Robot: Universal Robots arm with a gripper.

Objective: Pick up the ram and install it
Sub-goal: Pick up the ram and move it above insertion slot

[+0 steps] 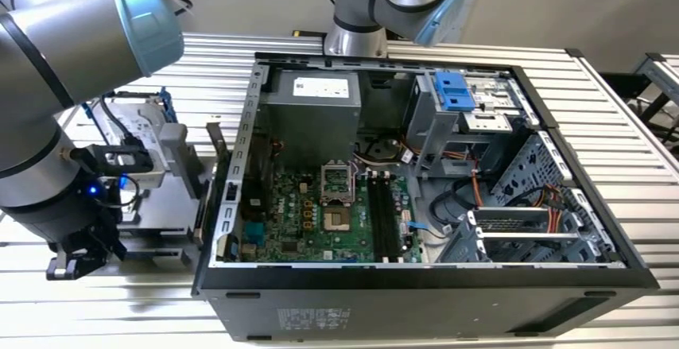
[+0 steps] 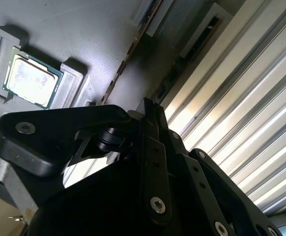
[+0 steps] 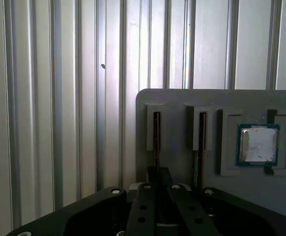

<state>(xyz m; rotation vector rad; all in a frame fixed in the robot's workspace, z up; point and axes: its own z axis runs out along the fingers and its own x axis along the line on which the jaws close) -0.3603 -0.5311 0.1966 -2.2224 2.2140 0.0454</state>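
Note:
The ram (image 3: 157,140) stands on edge in a slot of a grey holder (image 3: 182,101), in the slot farther from the processor chip. In the second wrist view the ram (image 2: 180,66) runs straight up to the fingertips. My gripper (image 3: 157,172) (image 2: 150,105) sits over that stick's near end with its fingers drawn close together on it. In the exterior view the gripper (image 1: 67,269) hangs low at the exterior view's left, beside the open computer case (image 1: 424,273). The black motherboard slots (image 1: 387,222) lie inside the case.
A second stick (image 3: 201,142) (image 2: 133,49) stands in the neighbouring slot, with a square silver processor chip (image 3: 258,144) (image 2: 30,81) beside it. A grey drive with a blue bracket (image 1: 143,130) sits behind the arm. The table is ribbed metal (image 3: 59,98).

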